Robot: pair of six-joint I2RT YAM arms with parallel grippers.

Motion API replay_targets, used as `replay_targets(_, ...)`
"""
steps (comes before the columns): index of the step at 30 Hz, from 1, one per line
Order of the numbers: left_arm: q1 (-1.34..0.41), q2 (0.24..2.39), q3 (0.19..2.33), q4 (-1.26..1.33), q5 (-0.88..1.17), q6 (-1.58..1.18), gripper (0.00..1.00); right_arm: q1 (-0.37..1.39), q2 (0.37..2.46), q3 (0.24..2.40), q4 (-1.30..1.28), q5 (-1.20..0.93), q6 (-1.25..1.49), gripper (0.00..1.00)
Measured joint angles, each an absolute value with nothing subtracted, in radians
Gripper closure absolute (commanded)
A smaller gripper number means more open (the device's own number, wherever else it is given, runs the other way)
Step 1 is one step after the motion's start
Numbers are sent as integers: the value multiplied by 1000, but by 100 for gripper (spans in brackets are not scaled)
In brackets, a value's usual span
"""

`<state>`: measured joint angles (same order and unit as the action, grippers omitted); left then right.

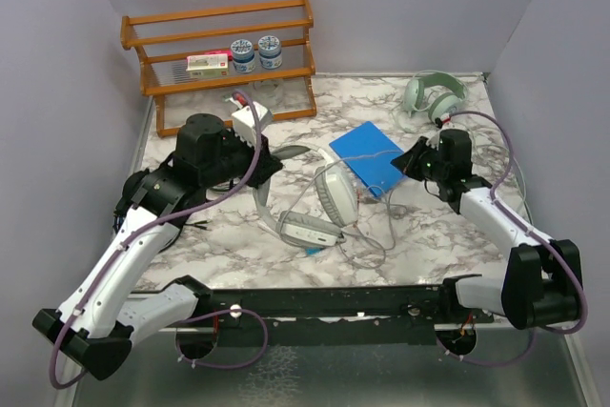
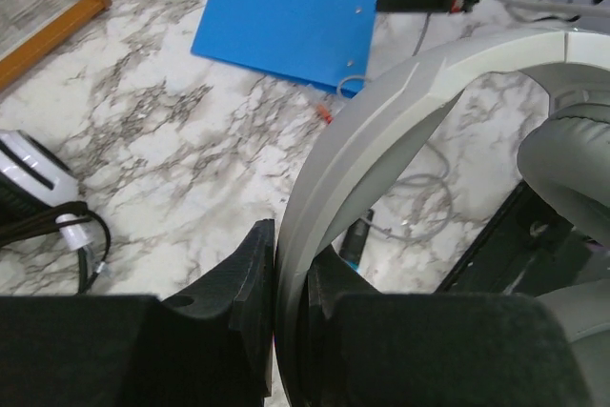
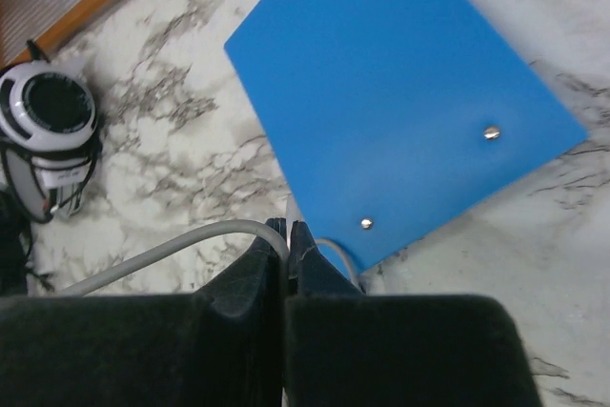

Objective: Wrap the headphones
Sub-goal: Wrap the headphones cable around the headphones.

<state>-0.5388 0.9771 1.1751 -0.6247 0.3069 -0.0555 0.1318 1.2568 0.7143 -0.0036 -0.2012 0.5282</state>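
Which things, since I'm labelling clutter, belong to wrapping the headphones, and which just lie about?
Job: grey-white headphones, cable, white-and-black headphones, pale green headphones.
Lying about: blue card, wooden rack, two jars, small box.

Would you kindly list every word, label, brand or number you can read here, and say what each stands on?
Nothing here can be read.
Small box on the wooden rack: red and green print, too small to read.
One jar and a second jar beside it: labels too small to read.
White-and-black headphones: faint marking under the ear cup, blurred.
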Motion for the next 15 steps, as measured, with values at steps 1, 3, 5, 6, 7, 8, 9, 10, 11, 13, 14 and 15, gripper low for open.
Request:
replay_targets(1, -539, 983, 1190, -622, 319, -86, 100, 131, 1257, 698, 12, -240, 528, 99)
replay_targets(3, -539, 1009, 1227, -607, 348, -165, 100, 133, 1256, 673, 46, -310, 527, 99)
replay_targets(5, -539, 1041, 1260, -588, 372, -241, 100, 142, 1251, 648, 87, -374, 526, 99)
replay_targets(6, -539, 1059, 1276, -580, 381, -283, 100, 150, 1245, 635, 106, -398, 525, 99)
replay_targets(7, -539, 1076, 1292, -576, 387, -324, 100, 160, 1237, 623, 121, -420, 524, 99)
replay_targets(8, -539, 1102, 1313, -568, 392, -382, 100, 174, 1229, 611, 137, -440, 523, 99)
replay_targets(9, -539, 1118, 1326, -560, 393, -423, 100, 188, 1221, 602, 149, -453, 521, 99)
replay_targets(10, -539, 1132, 1336, -548, 392, -467, 100, 208, 1214, 593, 160, -463, 517, 99)
replay_targets(11, -539, 1146, 1341, -532, 387, -523, 100, 236, 1207, 588, 168, -468, 513, 99)
replay_targets(13, -538, 1155, 1341, -510, 358, -611, 100, 313, 1197, 581, 186, -477, 505, 99)
replay_targets(14, -537, 1156, 1341, -502, 331, -660, 100, 358, 1193, 580, 191, -482, 503, 99)
replay_targets(15, -537, 1156, 1341, -495, 314, -687, 100, 402, 1189, 579, 194, -485, 501, 99)
